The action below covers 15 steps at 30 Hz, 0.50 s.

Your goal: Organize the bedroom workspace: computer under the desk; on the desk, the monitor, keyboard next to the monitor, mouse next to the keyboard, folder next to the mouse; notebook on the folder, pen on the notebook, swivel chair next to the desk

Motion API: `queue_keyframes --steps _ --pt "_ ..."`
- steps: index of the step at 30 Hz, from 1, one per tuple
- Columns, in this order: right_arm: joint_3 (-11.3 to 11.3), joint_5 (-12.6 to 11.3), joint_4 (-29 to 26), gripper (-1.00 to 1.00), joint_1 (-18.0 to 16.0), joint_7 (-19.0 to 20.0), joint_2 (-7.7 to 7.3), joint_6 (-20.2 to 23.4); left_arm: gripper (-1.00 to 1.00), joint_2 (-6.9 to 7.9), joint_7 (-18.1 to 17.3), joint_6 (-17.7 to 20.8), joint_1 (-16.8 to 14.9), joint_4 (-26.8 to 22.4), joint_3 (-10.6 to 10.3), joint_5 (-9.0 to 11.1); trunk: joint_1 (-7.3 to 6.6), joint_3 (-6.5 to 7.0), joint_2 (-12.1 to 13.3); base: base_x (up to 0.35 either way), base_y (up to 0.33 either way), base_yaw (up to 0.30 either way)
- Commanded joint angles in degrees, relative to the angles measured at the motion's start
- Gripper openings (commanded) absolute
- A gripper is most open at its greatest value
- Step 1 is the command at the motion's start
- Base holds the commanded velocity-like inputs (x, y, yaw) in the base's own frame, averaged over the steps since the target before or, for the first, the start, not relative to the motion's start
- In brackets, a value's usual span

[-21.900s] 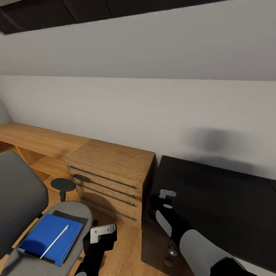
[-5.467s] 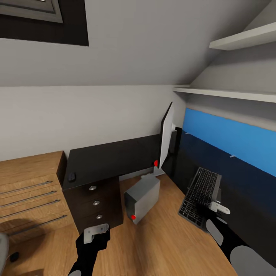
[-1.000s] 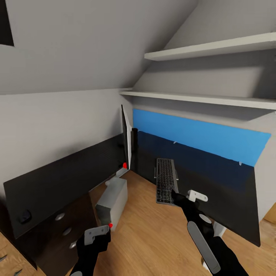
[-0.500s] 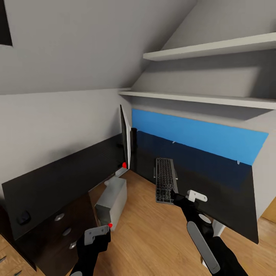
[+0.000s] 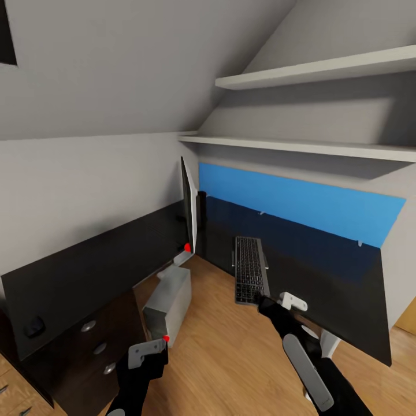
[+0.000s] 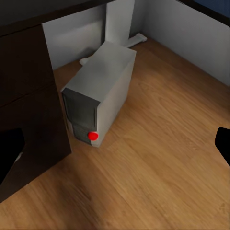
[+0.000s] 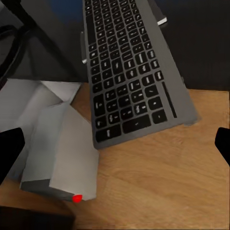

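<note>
Right fingers (image 5: 276,301) spread, empty, just short of the keyboard's (image 5: 249,276) near end, which overhangs the dark counter (image 5: 323,260) edge beside the monitor (image 5: 188,212), long axis running straight away from them; left fingers (image 5: 151,350) spread, farther off, facing the computer (image 6: 98,98) on the floor.

A sloped grey ceiling (image 5: 144,63) meets pale walls (image 5: 86,173). Two white shelves (image 5: 323,72) run along the right wall above a bright blue panel (image 5: 300,202). Warm wood-plank floor (image 5: 231,358) spreads below, with dark drawers (image 5: 95,346) at the left.
</note>
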Motion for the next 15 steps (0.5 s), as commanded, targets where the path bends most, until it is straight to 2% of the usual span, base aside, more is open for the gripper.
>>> queue_keyframes --steps 1,2,4,5,8,10,12,14,15 --pt "0.07 -2.55 0.39 1.00 -0.05 0.59 -0.12 0.10 1.00 0.00 0.37 0.19 -0.01 -0.10 -0.07 0.45 0.23 -0.24 -0.46 0.000 0.000 0.000" --pt "0.04 -3.57 0.72 1.00 -0.06 1.17 -0.15 0.11 1.00 0.00 0.37 0.19 -0.01 -0.11 -0.07 0.45 0.45 -0.42 -0.86 0.000 0.000 0.000" --pt "-0.11 -8.40 2.53 1.00 -0.04 4.90 -0.34 0.24 1.00 0.00 0.38 0.19 -0.01 -0.11 -0.08 0.45 0.89 -0.78 -1.66 0.000 0.000 0.000" --pt "-0.12 -9.39 2.80 1.00 -0.05 5.77 -0.40 0.30 1.00 0.00 0.38 0.19 -0.01 -0.11 -0.08 0.45 1.11 -0.96 -2.06 0.000 0.000 0.000" --pt "-0.21 -14.67 3.89 1.00 -0.01 9.68 -0.77 0.50 1.00 0.00 0.38 0.19 -0.01 -0.11 -0.08 0.45 1.77 -1.50 -3.27 0.000 0.000 0.000" --pt "-0.23 -16.78 4.58 1.00 0.00 10.81 -1.16 0.54 1.00 0.00 0.38 0.19 -0.01 -0.11 -0.08 0.45 2.21 -1.86 -4.07 0.000 0.000 0.000" --pt "-0.25 -21.07 5.97 1.00 0.01 12.45 -2.12 0.56 1.00 0.00 0.38 0.19 -0.01 -0.11 -0.08 0.45 2.65 -2.22 -4.87 0.000 0.000 0.000" --pt "-0.25 -23.09 6.42 1.00 0.00 13.10 -2.58 0.55 1.00 0.00 0.38 0.19 -0.01 -0.11 -0.08 0.45 3.09 -2.57 -5.67 0.000 0.000 0.000" --pt "-0.29 -24.90 6.73 1.00 0.01 13.64 -3.03 0.54 1.00 0.00 0.38 0.19 -0.01 -0.11 -0.08 0.45 3.31 -2.75 -6.07 0.000 0.000 0.000"
